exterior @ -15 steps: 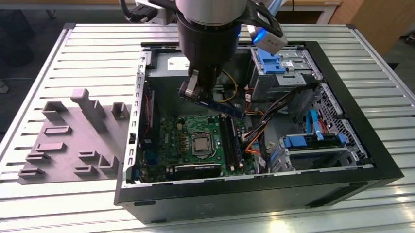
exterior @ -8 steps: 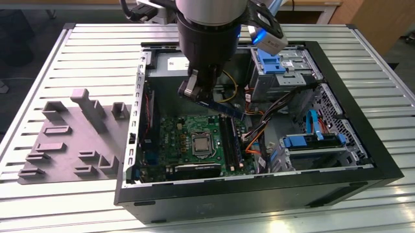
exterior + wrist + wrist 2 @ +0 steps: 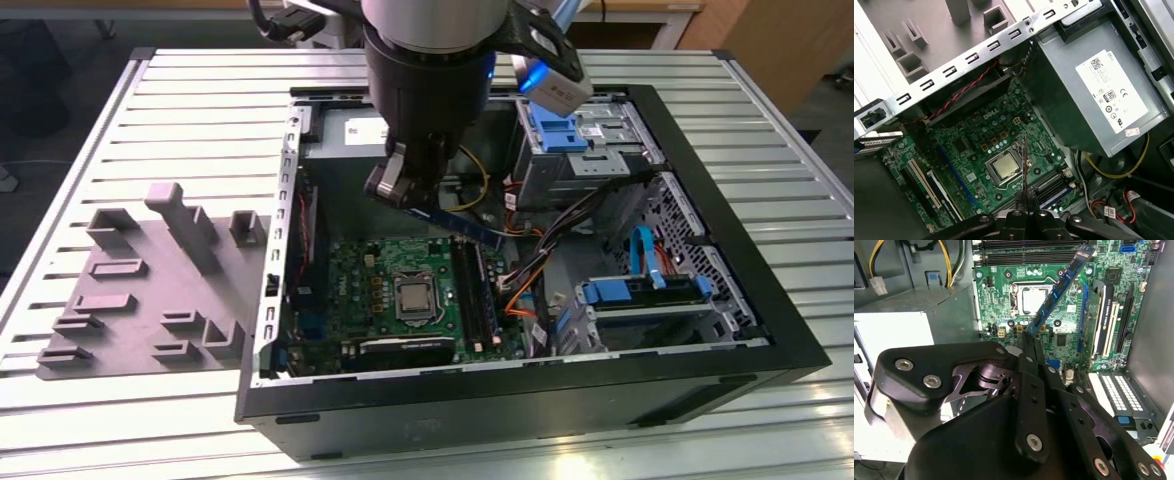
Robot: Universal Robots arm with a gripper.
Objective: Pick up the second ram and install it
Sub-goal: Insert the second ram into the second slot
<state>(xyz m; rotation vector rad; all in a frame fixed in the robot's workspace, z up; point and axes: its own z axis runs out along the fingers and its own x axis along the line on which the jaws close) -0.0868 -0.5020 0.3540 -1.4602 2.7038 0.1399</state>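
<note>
Black link arms of the gripper [image 3: 1029, 337] sit closest to the lens in the second wrist view. Its jaws are pinching the second ram [image 3: 1059, 290] by one end. The stick runs out from the jaws at a slant, its free end lower, and hangs inside the open computer case [image 3: 534, 400] above the motherboard [image 3: 354, 285], apparently apart from it.

Doing this step well looks to me like a matter of alignment. With only one end held, the long stick can swing or twist, so it should be levelled and set parallel to the memory slots [image 3: 474, 290] that lie below its free end. Pressure should come straight down, never along the slant. Whether a slot is already filled, or how its end latches stand, I cannot tell.

Directly beneath the jaws sits the processor socket [image 3: 1004, 167], which is best kept untouched. Orange cables [image 3: 527, 275] loop just beyond the slots, close enough to snag the free end. An upright expansion card [image 3: 1093, 325] stands to one side of the stick. The power supply [image 3: 1094, 90] and the drive cage [image 3: 561, 130] hem in the arm's approach. Well away from the jaws, outside the case, a grey holder tray [image 3: 147, 290] rests on the slatted counter [image 3: 200, 100].
</note>
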